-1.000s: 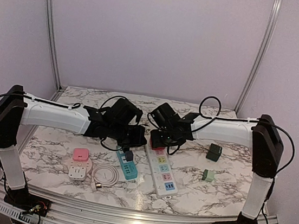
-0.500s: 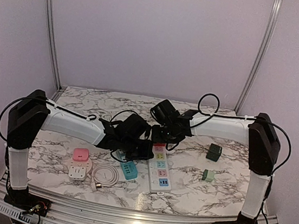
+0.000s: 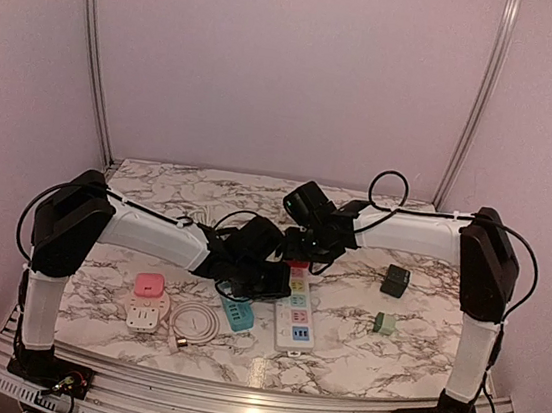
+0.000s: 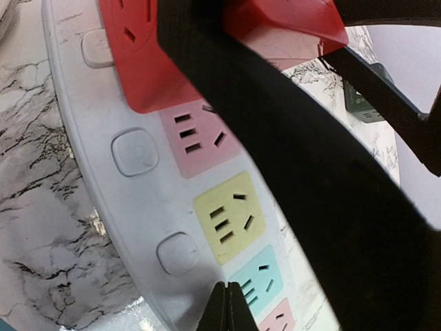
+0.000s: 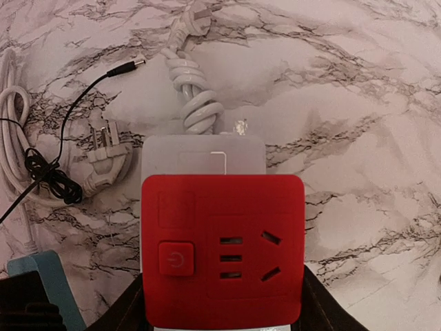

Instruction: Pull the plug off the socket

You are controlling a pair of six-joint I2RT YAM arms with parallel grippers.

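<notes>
"As the top camera has it, where do the arms meet?"

"Over the middle of the worktop (image 3: 96,275). The left gripper (image 3: 275,283) hangs low, just beside the white strip (image 3: 297,322), which runs from the centre toward the near edge. The right gripper (image 3: 299,258) sits at that strip's far end. A teal strip (image 3: 237,313) lies just left of the white one. Its far end is hidden under the left gripper, so the plug cannot be seen from here. Two green cubes (image 3: 394,279) sit toward the right edge."

"And the left wrist view?"

"Its fingers (image 4: 289,179) are shut above the white strip's coloured sockets – whether they pinch anything I cannot tell."

"The right wrist view?"

"Its fingers (image 5: 127,314) press both sides of a red socket block above the white strip – clamped on it. Toward the far edge lie the coiled cord (image 5: 196,103) and its pronged end (image 5: 103,162), loose on the marble. At lower left the black left gripper hangs over the teal strip's end."
</notes>
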